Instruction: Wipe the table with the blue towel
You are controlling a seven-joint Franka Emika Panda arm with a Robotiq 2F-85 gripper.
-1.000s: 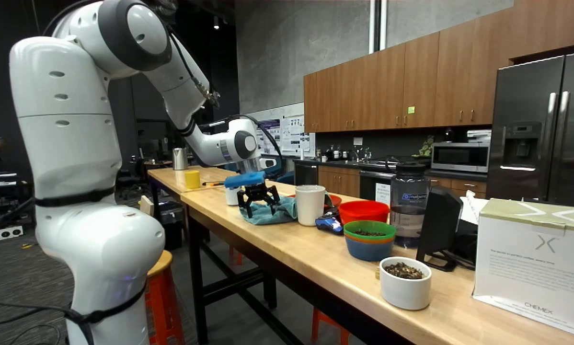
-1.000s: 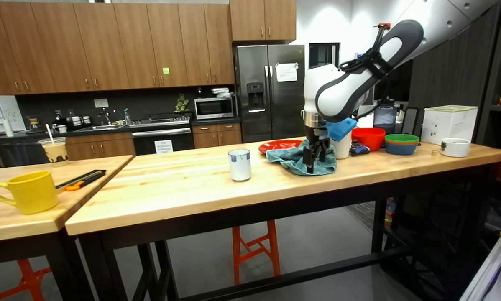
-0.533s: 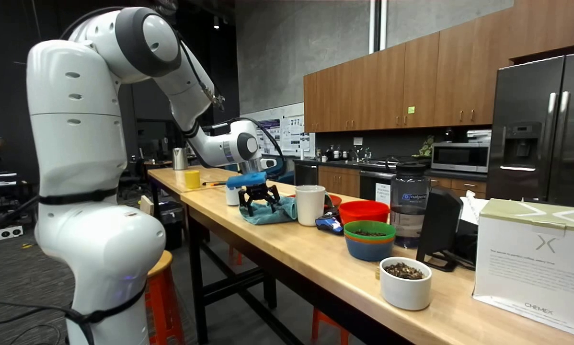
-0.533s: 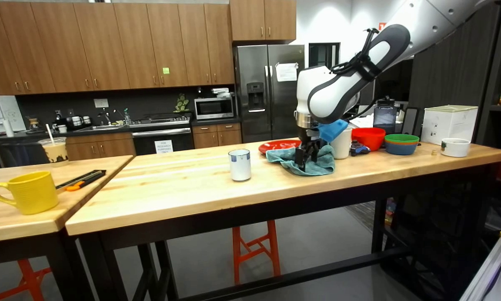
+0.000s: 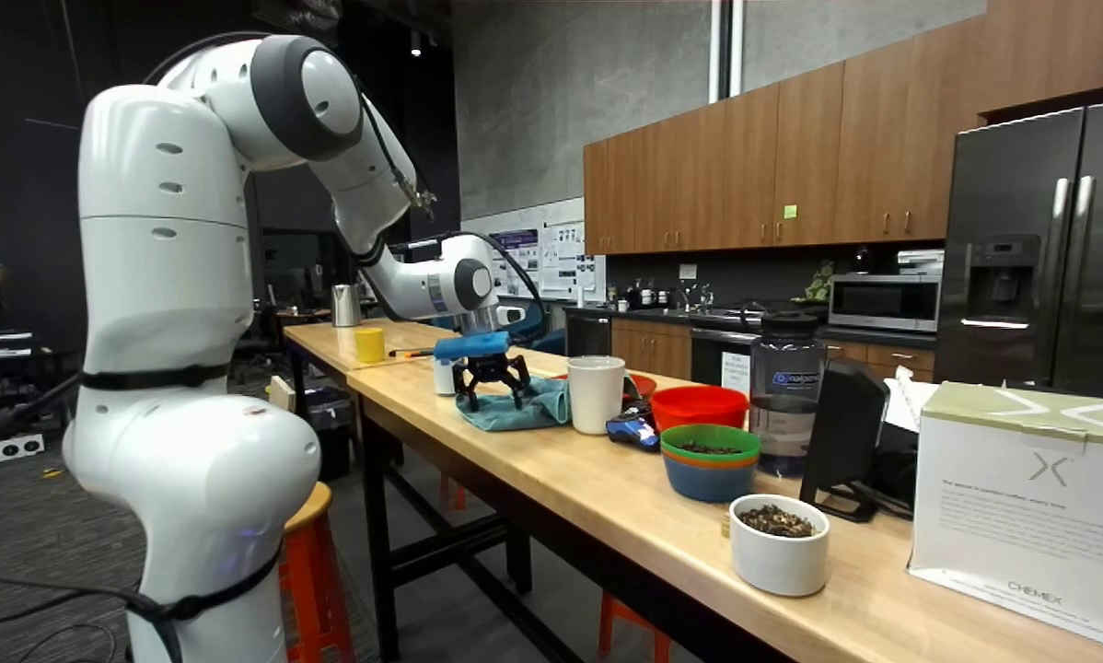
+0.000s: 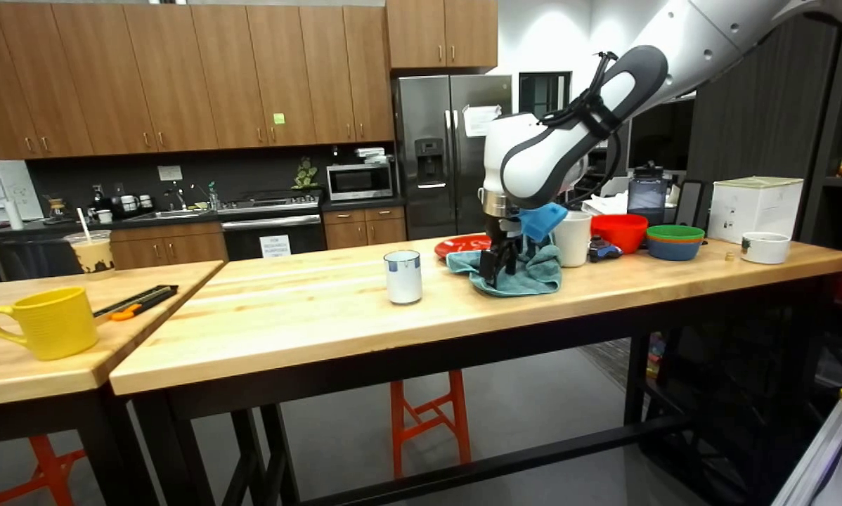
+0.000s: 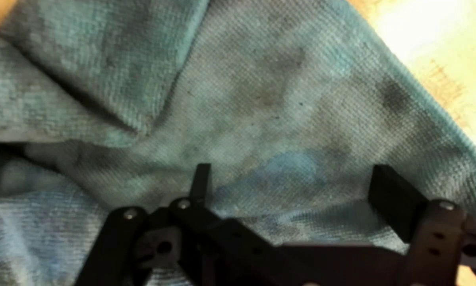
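Along the wooden counter (image 6: 294, 302), over a rumpled towel (image 7: 262, 103).
Pointing down with pincer (image 7: 290, 172) spread wide and empty, near a tall cup (image 5: 597, 396) and red plate (image 6: 457, 245).

Brown cupboards (image 6: 182, 77) are hanging above a dark counter (image 6: 361, 204), where a microwave (image 6: 360, 182) is sitting near a fridge (image 6: 428, 211). A grey wall (image 5: 533, 101) is rising above, posters (image 5: 567, 249) are hanging near the cupboards, and light (image 6: 558, 31) is brightening a white wall (image 6: 511, 56). Stools (image 5: 308, 506) are standing on the grey floor (image 6: 533, 400).
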